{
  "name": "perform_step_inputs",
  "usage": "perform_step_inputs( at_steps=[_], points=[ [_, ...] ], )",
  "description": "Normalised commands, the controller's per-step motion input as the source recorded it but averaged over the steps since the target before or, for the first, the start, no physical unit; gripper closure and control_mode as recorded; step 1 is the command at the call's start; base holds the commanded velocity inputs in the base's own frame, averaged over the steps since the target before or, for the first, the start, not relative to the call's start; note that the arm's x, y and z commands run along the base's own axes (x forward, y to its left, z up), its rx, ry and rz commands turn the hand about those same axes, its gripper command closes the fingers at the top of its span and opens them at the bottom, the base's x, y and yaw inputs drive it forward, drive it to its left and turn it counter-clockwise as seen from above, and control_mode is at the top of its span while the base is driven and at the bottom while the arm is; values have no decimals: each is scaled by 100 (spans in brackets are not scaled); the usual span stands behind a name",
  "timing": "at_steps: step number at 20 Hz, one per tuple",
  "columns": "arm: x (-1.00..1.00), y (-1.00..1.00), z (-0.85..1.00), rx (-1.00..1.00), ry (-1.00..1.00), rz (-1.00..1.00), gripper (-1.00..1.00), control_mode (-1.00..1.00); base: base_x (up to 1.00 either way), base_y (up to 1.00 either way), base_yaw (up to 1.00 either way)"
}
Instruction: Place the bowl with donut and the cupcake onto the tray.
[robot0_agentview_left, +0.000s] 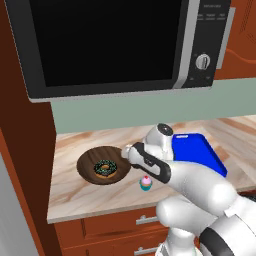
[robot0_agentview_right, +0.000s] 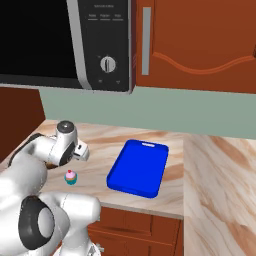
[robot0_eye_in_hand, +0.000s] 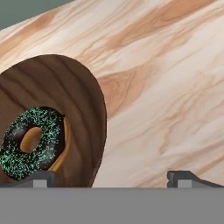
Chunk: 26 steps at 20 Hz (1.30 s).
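My tool (robot0_eye_in_hand: 113, 178) is spread wide and holds nothing. The round dark-brown wooden bowl (robot0_eye_in_hand: 83, 113) with the sprinkled chocolate donut (robot0_eye_in_hand: 30, 142) sits on the table, off to the tool's left, so I should slide left

Bowl (robot0_agentview_right: 50, 165) mostly in plain view, left of arm

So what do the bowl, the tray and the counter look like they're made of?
The bowl looks like dark wood with a matte finish: curved grain lines run across its inside. The tray looks like smooth plastic, being a uniform bright blue with a soft sheen, though coated metal can't be ruled out. The counter looks like polished stone or laminate, with tan and cream veining.
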Motion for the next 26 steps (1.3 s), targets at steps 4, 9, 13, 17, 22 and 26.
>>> perform_step_inputs(
  at_steps=[4,9,13,17,22,26],
  points=[
    [41,17,-26,1,0,-3,-100,-100,0,0,0],
    [41,21,-25,0,0,-1,-100,-100,0,0,0],
    [35,9,-24,0,0,0,-100,-100,0,0,0],
    [28,0,-26,0,0,-1,-100,-100,0,0,0],
    [16,2,-18,0,0,-1,100,-100,0,0,0],
    [2,6,0,0,0,0,100,-100,0,0,0]
  ],
)
